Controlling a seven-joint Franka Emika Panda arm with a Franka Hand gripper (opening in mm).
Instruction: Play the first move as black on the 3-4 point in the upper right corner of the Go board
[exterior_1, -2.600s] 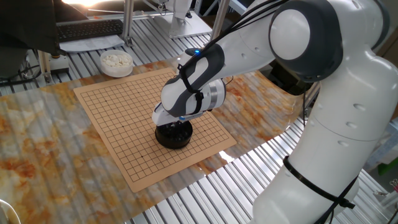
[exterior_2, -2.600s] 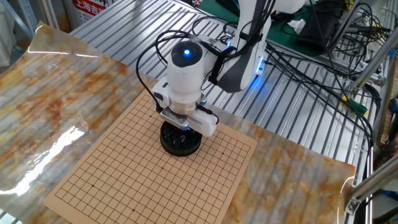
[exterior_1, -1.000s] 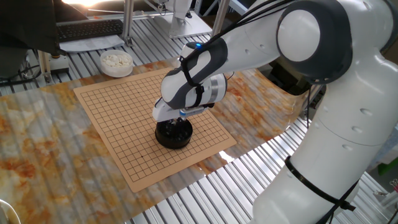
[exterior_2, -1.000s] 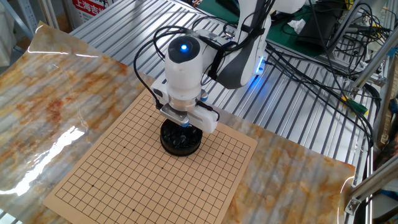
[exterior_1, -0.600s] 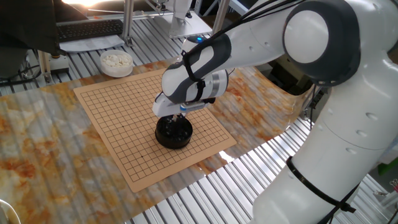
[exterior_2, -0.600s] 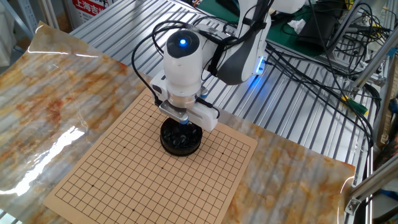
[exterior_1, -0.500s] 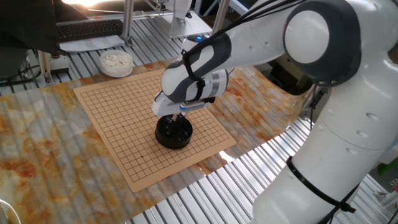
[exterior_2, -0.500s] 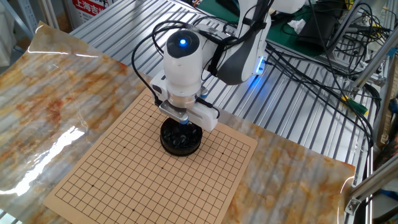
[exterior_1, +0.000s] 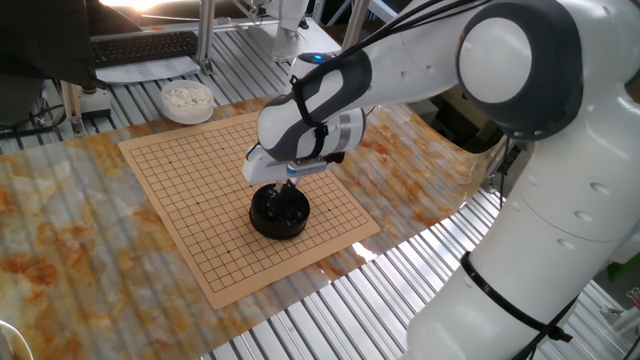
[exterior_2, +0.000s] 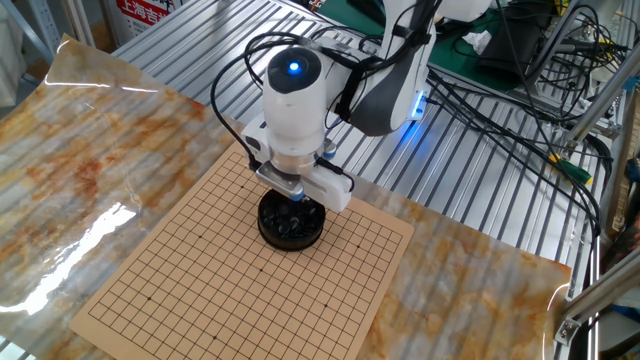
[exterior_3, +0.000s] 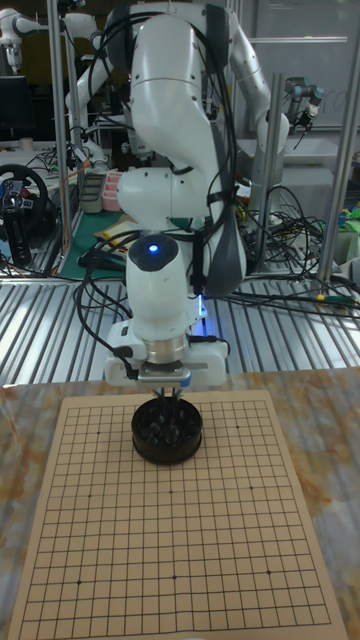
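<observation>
Gripper (exterior_3: 168, 398) just above black bowl (exterior_3: 167, 434), open Go board (exterior_3: 180, 540) all around.

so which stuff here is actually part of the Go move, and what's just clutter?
In play:
- Go board
- black bowl of black stones
- gripper, above the bowl

Clutter:
- white stones bowl, off the board
- keyboard
- cables

The table top (exterior_2: 500, 170) was ribbed metal slats, partly covered by a glossy marbled orange-and-cream sheet (exterior_2: 110, 130) that caught a bright glare. Black cables (exterior_2: 540, 90) lay tangled over the slats at the far side, with a keyboard (exterior_1: 140, 45) on a neighbouring bench. Behind stood aluminium frame posts (exterior_3: 338, 140) and a steering wheel controller (exterior_3: 20, 195) amid lab clutter.
</observation>
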